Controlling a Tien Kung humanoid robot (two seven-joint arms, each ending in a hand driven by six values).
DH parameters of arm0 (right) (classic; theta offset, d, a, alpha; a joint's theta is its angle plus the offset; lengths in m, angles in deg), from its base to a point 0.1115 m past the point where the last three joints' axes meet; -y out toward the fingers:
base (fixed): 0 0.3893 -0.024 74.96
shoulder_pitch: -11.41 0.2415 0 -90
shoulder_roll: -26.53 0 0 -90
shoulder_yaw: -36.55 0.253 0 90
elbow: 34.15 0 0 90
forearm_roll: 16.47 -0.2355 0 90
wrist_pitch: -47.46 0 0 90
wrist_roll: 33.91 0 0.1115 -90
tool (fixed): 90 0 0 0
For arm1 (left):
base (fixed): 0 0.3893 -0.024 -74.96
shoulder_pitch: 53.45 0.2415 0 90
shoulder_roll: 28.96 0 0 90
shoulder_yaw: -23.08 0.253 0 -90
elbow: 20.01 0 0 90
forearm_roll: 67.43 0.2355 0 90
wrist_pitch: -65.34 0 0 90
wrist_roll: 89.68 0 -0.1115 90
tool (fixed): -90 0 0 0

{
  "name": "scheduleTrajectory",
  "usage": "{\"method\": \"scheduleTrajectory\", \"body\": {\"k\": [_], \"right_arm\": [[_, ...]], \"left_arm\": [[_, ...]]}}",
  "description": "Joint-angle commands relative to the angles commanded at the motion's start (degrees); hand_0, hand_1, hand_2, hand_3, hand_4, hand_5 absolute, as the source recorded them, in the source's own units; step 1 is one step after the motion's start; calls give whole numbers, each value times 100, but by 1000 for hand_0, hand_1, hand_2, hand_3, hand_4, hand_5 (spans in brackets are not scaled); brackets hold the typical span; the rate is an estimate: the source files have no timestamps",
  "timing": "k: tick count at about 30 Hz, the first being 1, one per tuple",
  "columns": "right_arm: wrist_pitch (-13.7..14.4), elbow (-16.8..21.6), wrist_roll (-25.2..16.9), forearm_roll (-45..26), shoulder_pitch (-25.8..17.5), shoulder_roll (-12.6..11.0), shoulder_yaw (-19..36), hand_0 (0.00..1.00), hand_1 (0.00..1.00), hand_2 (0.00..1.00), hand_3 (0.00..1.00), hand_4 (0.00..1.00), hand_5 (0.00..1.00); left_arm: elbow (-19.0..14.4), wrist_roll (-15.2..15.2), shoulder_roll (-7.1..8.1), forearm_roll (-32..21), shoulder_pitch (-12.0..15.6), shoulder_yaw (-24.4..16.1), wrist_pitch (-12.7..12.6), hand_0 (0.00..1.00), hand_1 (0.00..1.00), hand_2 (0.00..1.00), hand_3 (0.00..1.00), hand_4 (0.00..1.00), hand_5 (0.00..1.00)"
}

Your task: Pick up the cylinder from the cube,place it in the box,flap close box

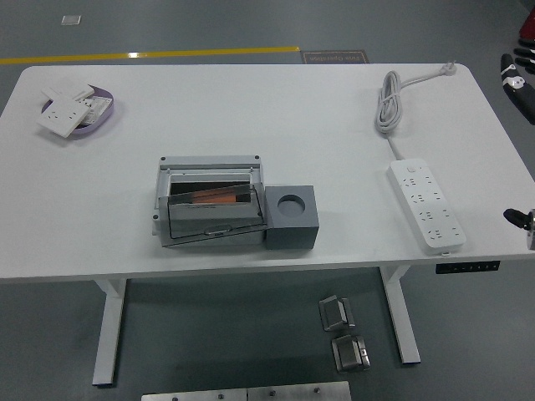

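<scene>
A grey box (209,162) stands mid-table, its clear flap lid (219,219) leaning partly over the opening. Through the lid an orange cylinder (216,198) shows lying inside the box. Touching the box's right side is a dark grey cube (292,231) whose round top hole (292,204) holds nothing. Only a sliver of my right hand (517,73) shows at the far right edge, off the table and well away from the box. A dark arm part (520,220) shows lower on that edge. My left arm is out of view.
A white power strip (426,205) lies at the right, its coiled cable (390,100) running to the back edge. A purple dish (100,119) holding white socket plates (63,113) sits at the back left. Metal parts (343,330) lie on the floor below the table.
</scene>
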Motion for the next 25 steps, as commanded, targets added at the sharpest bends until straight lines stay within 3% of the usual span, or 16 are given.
{"method": "scheduleTrajectory", "body": {"k": [25], "right_arm": [[-54, 73, -3, 268, 16, 42, -12, 811, 721, 711, 686, 658, 368]], "left_arm": [[0, -28, -55, 19, -1, -54, -11, 596, 636, 550, 553, 584, 312]]}}
